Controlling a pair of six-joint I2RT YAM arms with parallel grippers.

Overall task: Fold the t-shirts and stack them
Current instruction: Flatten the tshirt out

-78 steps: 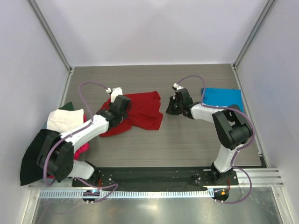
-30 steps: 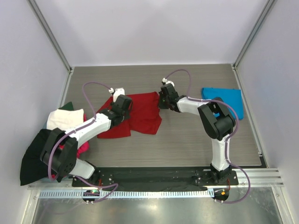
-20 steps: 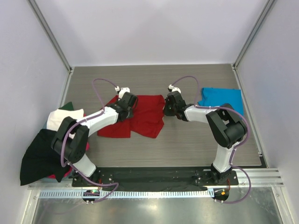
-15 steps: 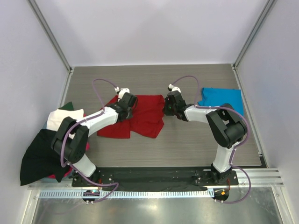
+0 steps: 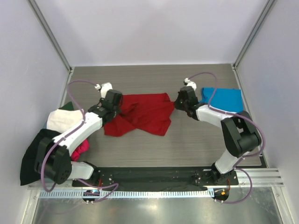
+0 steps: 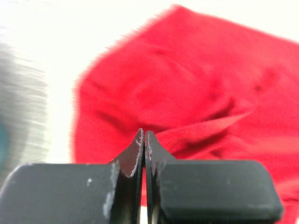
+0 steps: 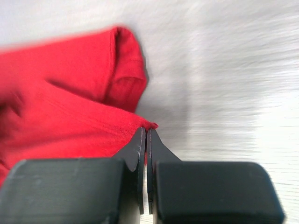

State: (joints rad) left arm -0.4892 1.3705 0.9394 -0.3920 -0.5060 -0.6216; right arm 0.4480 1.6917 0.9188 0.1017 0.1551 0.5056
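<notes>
The red t-shirt point(image 5: 142, 112) lies rumpled mid-frame on the bench point(image 5: 187, 144). The left tool point(image 5: 116, 105) is pinched closed on its left edge, and the right tool point(image 5: 177, 102) is clamped on its right corner. The blue t-shirt point(image 5: 223, 99) lies at the frame's right.

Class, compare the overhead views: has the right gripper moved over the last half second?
Yes. The right gripper, shut on the red t-shirt, has shifted rightward, nearer the blue t-shirt, which lies where it was.

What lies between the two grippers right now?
The red t-shirt, crumpled, spans the stretch from left gripper to right gripper; the top external view shows it.
</notes>
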